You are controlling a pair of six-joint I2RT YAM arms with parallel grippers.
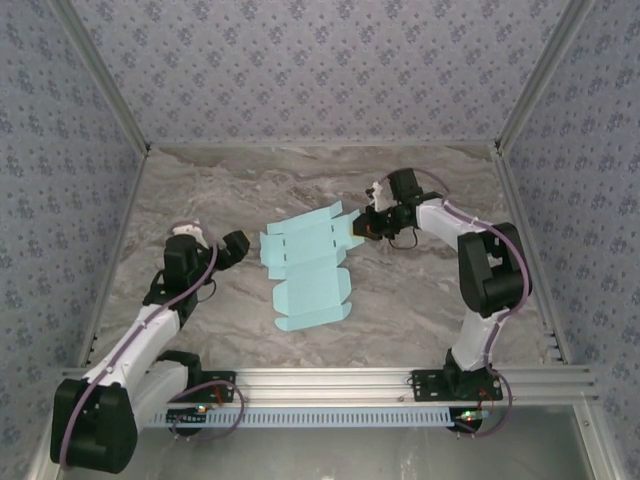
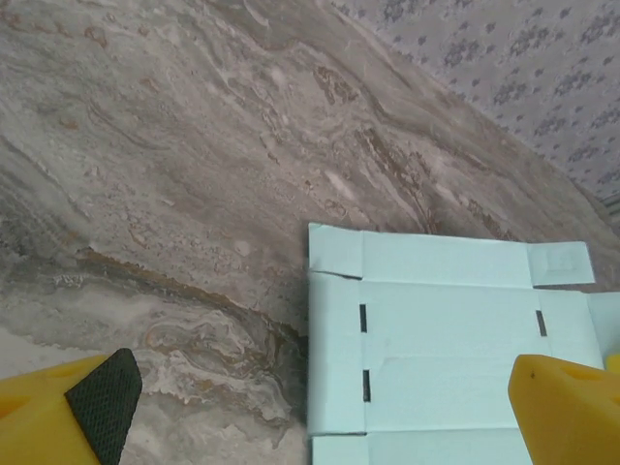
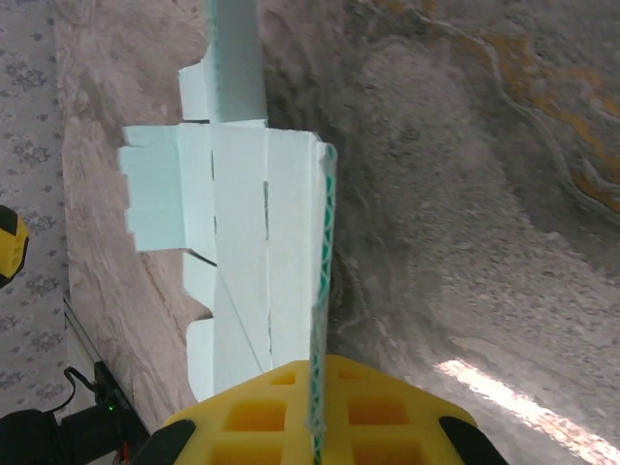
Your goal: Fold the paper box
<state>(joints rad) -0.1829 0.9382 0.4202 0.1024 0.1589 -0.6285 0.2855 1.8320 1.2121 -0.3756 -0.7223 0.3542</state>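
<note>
Paper box (image 1: 305, 270) lies as a flat unfolded blank in the middle of the worktop (image 1: 420, 300). We see the right gripper (image 1: 362, 224) clamped on its far right flap, card edge pinched between the yellow fingers (image 3: 262, 407). We see the left gripper (image 1: 236, 247) spread wide at the blank's left edge, both fingers left of the card, not touching it.
</note>
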